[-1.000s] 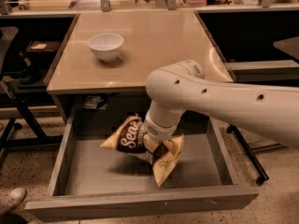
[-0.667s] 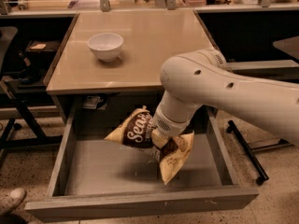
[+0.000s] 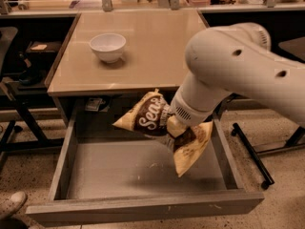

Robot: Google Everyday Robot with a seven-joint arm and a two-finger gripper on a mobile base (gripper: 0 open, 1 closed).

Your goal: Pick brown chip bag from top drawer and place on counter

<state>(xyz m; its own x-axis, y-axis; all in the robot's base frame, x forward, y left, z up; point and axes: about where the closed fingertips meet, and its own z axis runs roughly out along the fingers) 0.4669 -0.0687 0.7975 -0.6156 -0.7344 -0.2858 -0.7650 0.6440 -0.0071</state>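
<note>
The brown chip bag, dark brown and cream-yellow with white script, hangs in the air above the open top drawer, just below the front edge of the counter. My gripper is shut on the bag near its middle; the white wrist and forearm cover most of the fingers. The bag's lower right corner droops toward the drawer floor, which is bare grey.
A white bowl stands on the counter's left part. The drawer's front panel juts toward the camera. A shoe shows at lower left. A black chair frame stands left, a black leg right.
My gripper has lifted the chip bag up out of the drawer and a little to the right; the bag now hangs near the counter's edge level.
</note>
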